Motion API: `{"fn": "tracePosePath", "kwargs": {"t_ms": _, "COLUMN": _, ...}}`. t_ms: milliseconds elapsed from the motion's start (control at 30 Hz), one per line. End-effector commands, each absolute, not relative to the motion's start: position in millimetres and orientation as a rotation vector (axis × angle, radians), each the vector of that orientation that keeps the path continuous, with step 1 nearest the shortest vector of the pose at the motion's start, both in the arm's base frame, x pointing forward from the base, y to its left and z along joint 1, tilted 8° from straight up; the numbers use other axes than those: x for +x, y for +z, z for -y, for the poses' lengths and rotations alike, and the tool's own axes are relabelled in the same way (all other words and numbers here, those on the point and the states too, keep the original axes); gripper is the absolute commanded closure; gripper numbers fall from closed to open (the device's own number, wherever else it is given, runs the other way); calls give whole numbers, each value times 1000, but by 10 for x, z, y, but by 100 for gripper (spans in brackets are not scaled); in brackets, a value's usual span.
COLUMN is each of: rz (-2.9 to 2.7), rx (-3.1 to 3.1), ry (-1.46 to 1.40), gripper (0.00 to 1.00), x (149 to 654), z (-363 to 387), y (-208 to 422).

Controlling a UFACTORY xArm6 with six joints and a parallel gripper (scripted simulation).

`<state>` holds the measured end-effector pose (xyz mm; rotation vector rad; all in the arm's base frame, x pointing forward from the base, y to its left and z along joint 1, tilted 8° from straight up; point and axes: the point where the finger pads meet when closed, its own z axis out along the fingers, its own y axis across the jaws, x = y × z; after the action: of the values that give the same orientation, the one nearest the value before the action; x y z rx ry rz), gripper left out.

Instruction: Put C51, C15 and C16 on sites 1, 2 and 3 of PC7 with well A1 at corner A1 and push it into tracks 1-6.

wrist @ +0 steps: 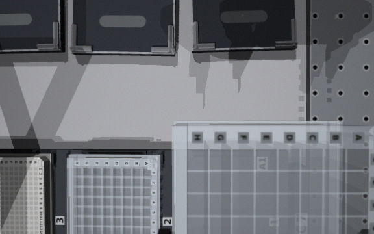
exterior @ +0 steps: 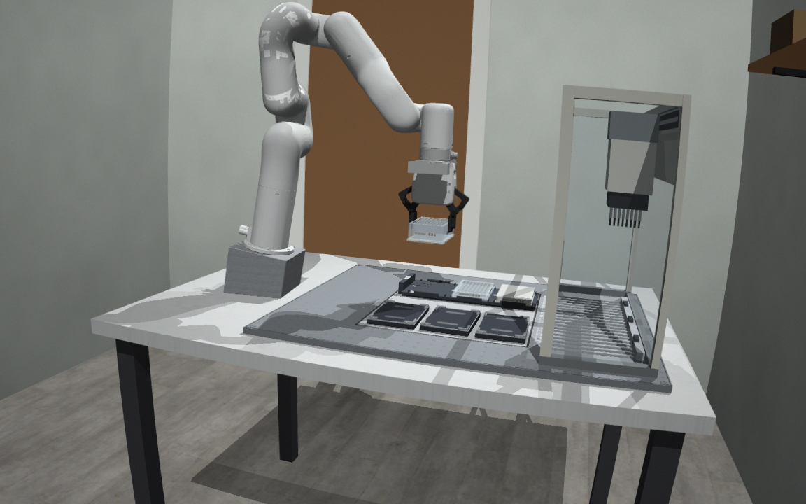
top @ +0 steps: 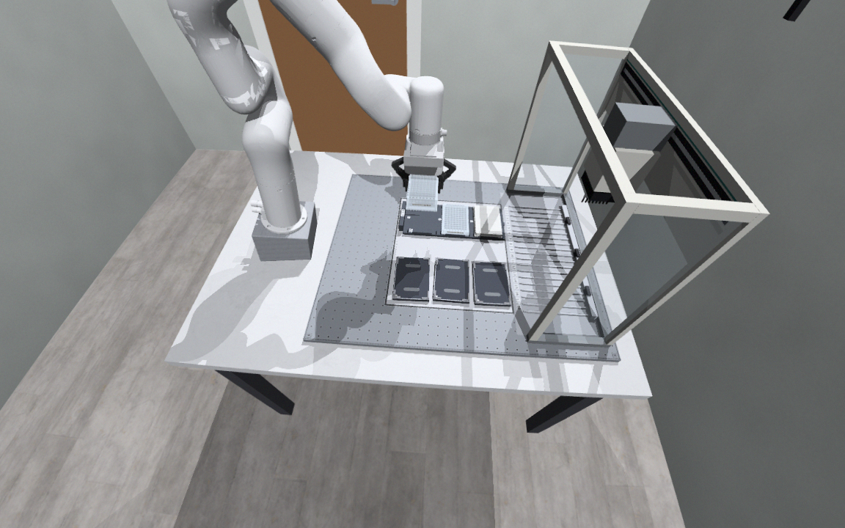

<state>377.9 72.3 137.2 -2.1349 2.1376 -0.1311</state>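
Observation:
My gripper (exterior: 432,215) is shut on the deep-well block C51 (exterior: 430,229) and holds it level, well above the handle end of the dark carrier PC7 (exterior: 469,291). In the top view the block (top: 422,193) hangs over site 1 of the carrier (top: 450,220). The 96-well plate C15 (top: 454,219) lies on site 2 and the 384-well plate C16 (top: 489,221) on site 3. In the wrist view the translucent block (wrist: 276,179) fills the lower right, with an A1 mark showing through it. C15 (wrist: 113,193) and C16 (wrist: 12,195) lie to its left.
Three empty dark nests (top: 450,280) stand in a row beside the apron. The loading rails (top: 545,259) lie under the glass-framed instrument (top: 635,190) with its pipetting head (exterior: 628,162). The arm's base (top: 284,236) stands on the left of the table.

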Motion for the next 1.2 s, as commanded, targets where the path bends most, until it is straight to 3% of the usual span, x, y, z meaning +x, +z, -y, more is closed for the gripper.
{"fn": "tracePosePath", "kwargs": {"t_ms": 0, "rz": -2138, "rx": -2133, "ry": -137, "gripper": 100, "x": 3813, "z": -937, "y": 1390}}
{"fn": "tracePosePath", "kwargs": {"t_ms": 1167, "rz": -2138, "rx": -2133, "ry": -137, "gripper": 100, "x": 3837, "z": -1072, "y": 1295}}
